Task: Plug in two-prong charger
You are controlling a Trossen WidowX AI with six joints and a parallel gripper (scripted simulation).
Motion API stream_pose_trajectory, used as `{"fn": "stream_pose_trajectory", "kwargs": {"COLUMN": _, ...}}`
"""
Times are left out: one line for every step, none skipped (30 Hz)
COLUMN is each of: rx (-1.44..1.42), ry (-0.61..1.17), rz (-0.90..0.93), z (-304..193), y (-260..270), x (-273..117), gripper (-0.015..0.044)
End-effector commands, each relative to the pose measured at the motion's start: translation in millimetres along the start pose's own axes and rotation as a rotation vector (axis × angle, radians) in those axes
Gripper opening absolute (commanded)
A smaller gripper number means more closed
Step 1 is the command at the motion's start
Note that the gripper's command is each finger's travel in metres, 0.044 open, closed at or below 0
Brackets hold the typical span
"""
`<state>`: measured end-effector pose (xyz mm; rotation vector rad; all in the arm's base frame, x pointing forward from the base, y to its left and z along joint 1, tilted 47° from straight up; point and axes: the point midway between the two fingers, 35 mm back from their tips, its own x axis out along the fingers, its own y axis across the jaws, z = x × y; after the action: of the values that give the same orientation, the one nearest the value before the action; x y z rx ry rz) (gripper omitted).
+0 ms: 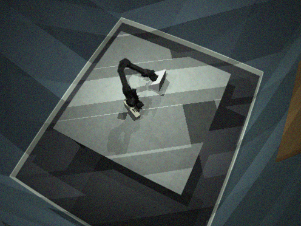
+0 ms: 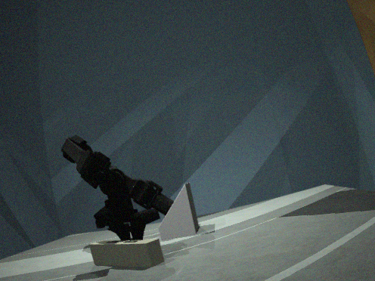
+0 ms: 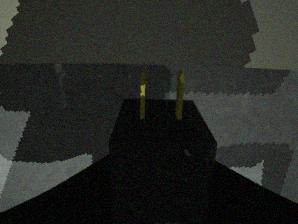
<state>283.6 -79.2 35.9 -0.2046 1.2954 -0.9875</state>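
The cream power strip (image 1: 135, 114) (image 2: 130, 256) lies on the table under the arm's tip, with dark outlet patches on its top. Its beige surface, partly shaded, fills the upper part of the wrist view (image 3: 125, 32). My gripper (image 2: 131, 237) (image 3: 157, 161) is shut on the black charger (image 3: 161, 112), low over the strip's top. Both gold prongs (image 3: 142, 95) (image 3: 180, 100) show along their length, pointing away from the gripper, outside any slot. The fingers and shadow hide the outlet beneath in the top and exterior views. The gap between prong tips and strip cannot be judged.
A pale wedge-shaped block (image 1: 162, 79) (image 2: 180, 217) stands beside the arm's base, behind the strip in the exterior view. Hard-edged shadows and bright bands cross the table top (image 1: 158, 130). A light raised rim (image 1: 194, 42) surrounds the area.
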Motion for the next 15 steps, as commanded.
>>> {"fn": "stream_pose_trajectory", "kwargs": {"rx": -0.003, "ry": -0.004, "rz": -0.002, "z": 1.8, "y": -0.3, "x": -0.7, "gripper": 0.0}}
{"fn": "stream_pose_trajectory", "kwargs": {"rx": -0.003, "ry": -0.004, "rz": -0.002, "z": 1.9, "y": -0.3, "x": -0.7, "gripper": 0.0}}
{"fn": "stream_pose_trajectory", "kwargs": {"rx": -0.003, "ry": -0.004, "rz": -0.002, "z": 2.1, "y": -0.3, "x": -0.7, "gripper": 0.0}}
{"fn": "stream_pose_trajectory", "kwargs": {"rx": -0.003, "ry": -0.004, "rz": -0.002, "z": 2.2, "y": -0.3, "x": -0.7, "gripper": 0.0}}
{"fn": "stream_pose_trajectory", "kwargs": {"rx": -0.003, "ry": -0.004, "rz": -0.002, "z": 2.3, "y": -0.3, "x": -0.7, "gripper": 0.0}}
{"fn": "stream_pose_trajectory", "kwargs": {"rx": -0.003, "ry": -0.004, "rz": -0.002, "z": 2.5, "y": -0.3, "x": -0.7, "gripper": 0.0}}
{"fn": "stream_pose_trajectory", "kwargs": {"rx": -0.003, "ry": -0.004, "rz": -0.002, "z": 2.6, "y": -0.3, "x": -0.7, "gripper": 0.0}}
{"fn": "stream_pose_trajectory", "kwargs": {"rx": -0.003, "ry": -0.004, "rz": -0.002, "z": 2.7, "y": -0.3, "x": -0.8, "gripper": 0.0}}
{"fn": "stream_pose_trajectory", "kwargs": {"rx": -0.003, "ry": -0.004, "rz": -0.002, "z": 2.9, "y": -0.3, "x": -0.8, "gripper": 0.0}}
{"fn": "stream_pose_trajectory", "kwargs": {"rx": -0.003, "ry": -0.004, "rz": -0.002, "z": 3.0, "y": -0.3, "x": -0.8, "gripper": 0.0}}
{"fn": "stream_pose_trajectory", "kwargs": {"rx": -0.003, "ry": -0.004, "rz": -0.002, "z": 3.1, "y": -0.3, "x": -0.8, "gripper": 0.0}}
{"fn": "stream_pose_trajectory", "kwargs": {"rx": -0.003, "ry": -0.004, "rz": -0.002, "z": 3.2, "y": -0.3, "x": -0.8, "gripper": 0.0}}
{"fn": "stream_pose_trajectory", "kwargs": {"rx": -0.003, "ry": -0.004, "rz": -0.002, "z": 3.4, "y": -0.3, "x": -0.8, "gripper": 0.0}}
{"fn": "stream_pose_trajectory", "kwargs": {"rx": -0.003, "ry": -0.004, "rz": -0.002, "z": 3.5, "y": -0.3, "x": -0.8, "gripper": 0.0}}
{"fn": "stream_pose_trajectory", "kwargs": {"rx": -0.003, "ry": -0.004, "rz": -0.002, "z": 3.6, "y": -0.3, "x": -0.8, "gripper": 0.0}}
